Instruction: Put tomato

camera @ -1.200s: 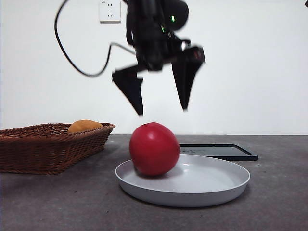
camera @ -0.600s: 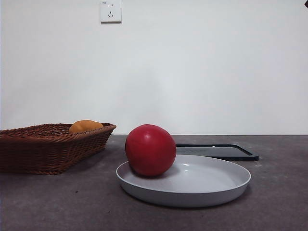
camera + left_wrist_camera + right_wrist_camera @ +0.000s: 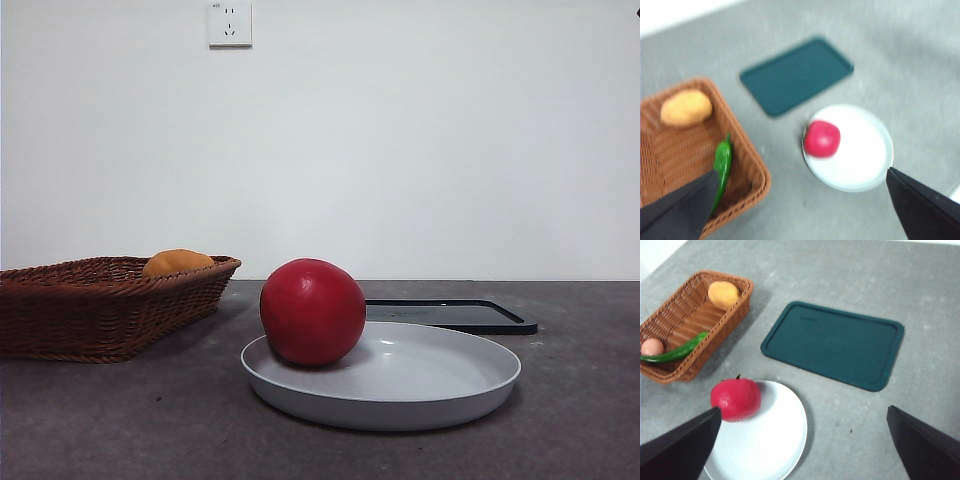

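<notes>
The left gripper [image 3: 800, 210] and the right gripper [image 3: 802, 447] are both held high above the table [image 3: 580, 400] with their jaws spread wide and nothing between them. The tomato [image 3: 312, 311] is seen resting on the white plate [image 3: 440, 375], close against the rim on the side nearest the wicker basket [image 3: 100, 310]. In that basket an orange-yellow fruit [image 3: 723, 294], a green pepper [image 3: 675, 352] and a small pinkish item [image 3: 652, 347] are contained, and a dark green tray [image 3: 835, 344] lies flat just behind the plate.
</notes>
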